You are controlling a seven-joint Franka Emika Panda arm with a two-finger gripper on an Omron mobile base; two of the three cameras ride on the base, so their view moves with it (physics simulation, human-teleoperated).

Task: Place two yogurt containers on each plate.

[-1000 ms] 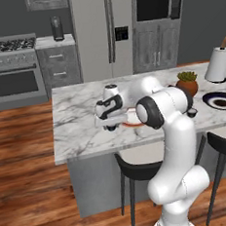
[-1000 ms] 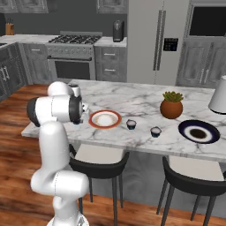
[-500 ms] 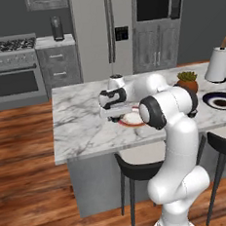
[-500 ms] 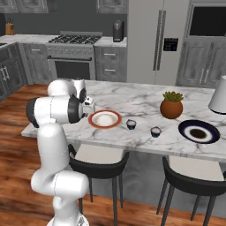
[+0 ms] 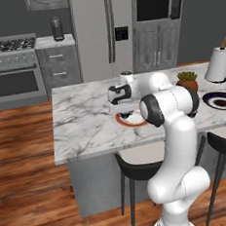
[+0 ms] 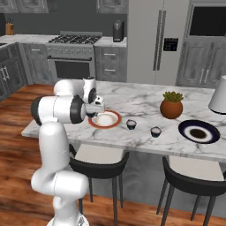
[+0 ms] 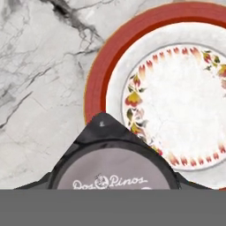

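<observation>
Grey kitchen at the back: refrigerator [image 5: 108,32], range [image 5: 10,71], wall oven [image 6: 207,26], with wood floor all round the island. Marble worktop [image 5: 81,120] broad and bare on the left half, running out to a clean front edge above two black stools [image 6: 99,159]; wide free strip also along the far edge behind the plates. Arm [image 5: 173,128] rising beside the front edge, reaching over the worktop to the orange-red plate [image 6: 104,119]. Navy-rimmed plate [image 6: 198,131] well apart toward the right end, near the front edge, bare of cups. Terracotta pot with plant [image 6: 171,105] between and behind the two plates; white paper-towel roll [image 5: 217,65] at the far right corner. Gripper [image 5: 126,114] low over the near-left rim of the orange-red plate.

Seen from the right base camera and hidden behind the arm from the left: two yogurt containers [image 6: 131,124] standing on the marble between the plates, apart from each other and from both rims. Seen from the hand camera: a third yogurt container [image 7: 110,170] close under the lens, pale lid reading "Dos Pinos", over the plate's red rim [image 7: 99,75] and floral ring. Jaws apparently closed on this cup, though the fingertips themselves out of sight.
</observation>
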